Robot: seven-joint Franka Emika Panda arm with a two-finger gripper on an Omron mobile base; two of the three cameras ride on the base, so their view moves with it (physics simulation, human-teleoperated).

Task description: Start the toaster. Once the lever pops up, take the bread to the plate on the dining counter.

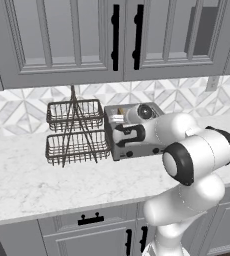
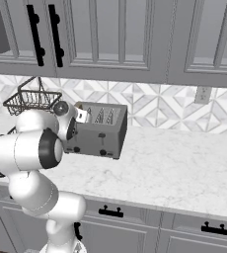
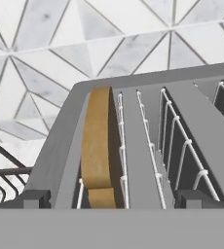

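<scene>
The grey toaster [image 1: 137, 142] stands on the marble worktop against the tiled wall, also in the right base view as toaster [image 2: 103, 131]. The bread [image 3: 97, 141], a golden slice with a browner crust, stands upright in the toaster's [image 3: 148, 146] leftmost slot. My gripper [image 3: 115, 198] hovers open just above the toaster's front edge, its dark fingertips [image 3: 33, 198] set wide on either side of the left slots, holding nothing. From the base views the gripper [image 1: 118, 120] [image 2: 81, 116] sits over the toaster's left end. The plate and the dining counter are out of view.
A two-tier wire basket rack [image 1: 77, 132] [image 2: 31, 101] stands close to the toaster's left side. Grey upper cabinets [image 1: 112, 40] hang low above. The marble worktop [image 2: 174, 168] stretches right of the toaster, with a wall outlet [image 2: 202, 94] behind.
</scene>
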